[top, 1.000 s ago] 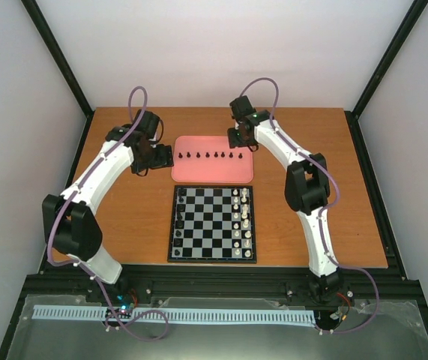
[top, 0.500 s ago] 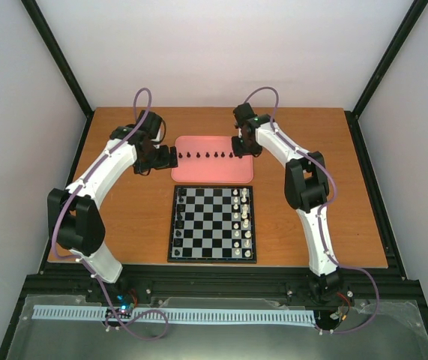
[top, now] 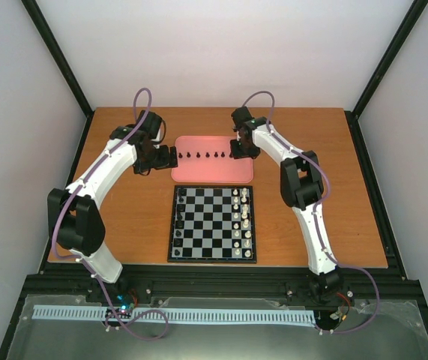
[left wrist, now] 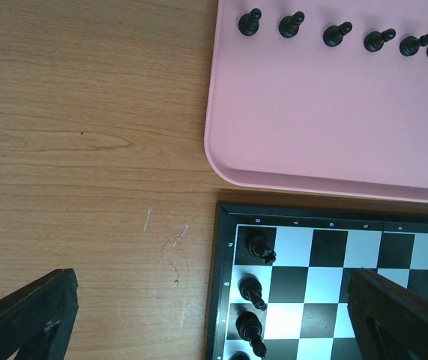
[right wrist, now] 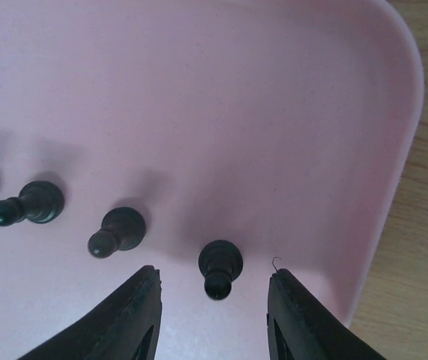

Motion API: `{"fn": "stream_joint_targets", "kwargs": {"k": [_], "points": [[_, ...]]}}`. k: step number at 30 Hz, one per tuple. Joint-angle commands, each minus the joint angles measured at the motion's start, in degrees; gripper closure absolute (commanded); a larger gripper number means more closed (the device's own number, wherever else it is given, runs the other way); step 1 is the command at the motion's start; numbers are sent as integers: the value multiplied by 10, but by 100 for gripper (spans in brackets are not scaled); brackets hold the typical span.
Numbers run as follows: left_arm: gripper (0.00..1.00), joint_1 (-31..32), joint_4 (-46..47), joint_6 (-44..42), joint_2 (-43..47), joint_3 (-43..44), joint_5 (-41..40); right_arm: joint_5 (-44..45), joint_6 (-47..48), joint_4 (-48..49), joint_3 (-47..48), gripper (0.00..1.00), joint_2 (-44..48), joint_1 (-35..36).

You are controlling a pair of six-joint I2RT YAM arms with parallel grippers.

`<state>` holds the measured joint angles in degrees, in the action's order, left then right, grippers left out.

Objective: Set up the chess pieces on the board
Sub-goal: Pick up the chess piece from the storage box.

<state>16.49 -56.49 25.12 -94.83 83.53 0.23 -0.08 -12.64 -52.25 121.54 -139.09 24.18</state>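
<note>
**Right jaws drawn in around the end pawn**

Within the last second the right gripper (right wrist: 214, 271) has been lowered over the right end of the pink tray (right wrist: 333, 90). Its jaws have been narrowed and now stand either side of the last black pawn (right wrist: 219, 262), not yet touching it. A pick-up is judged imminent.

The left gripper (top: 163, 158) has been spread wide and holds nothing, just left of the tray.

The other chess pieces (top: 208, 155) are lined across the tray's middle. Several are already placed on the left column of the board (left wrist: 225, 300).

The tray is smooth, matte and round-cornered, and the pawns are glossy and ball-headed — the table (left wrist: 86, 150) is scratched wood grain.
</note>
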Motion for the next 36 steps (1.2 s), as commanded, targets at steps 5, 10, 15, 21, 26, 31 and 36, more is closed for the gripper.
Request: {"fn": "stream_joint_targets", "kwargs": {"k": [5, 10, 15, 21, 26, 31, 36], "points": [[0, -6, 4, -16, -6, 17, -2, 11, 5, -1, 52, 58, -25, -5], [0, -6, 7, -17, -16, 20, 4, 9, 4, -3, 63, 70, -37, -6], [0, -7, 6, -18, -22, 24, 6, 8, 4, -14, 69, 73, -40, -7], [0, -7, 9, -17, -26, 20, 10, 12, 6, -20, 65, 74, -39, -8], [0, -7, 10, -16, -22, 16, 10, 11, 4, -19, 66, 74, -41, -8], [0, -7, 7, -18, -20, 13, 7, 10, 3, -21, 70, 75, -48, -9], [0, -8, 8, -20, -17, 11, 6, 17, 0, -27, 68, 79, -48, -9]]}}
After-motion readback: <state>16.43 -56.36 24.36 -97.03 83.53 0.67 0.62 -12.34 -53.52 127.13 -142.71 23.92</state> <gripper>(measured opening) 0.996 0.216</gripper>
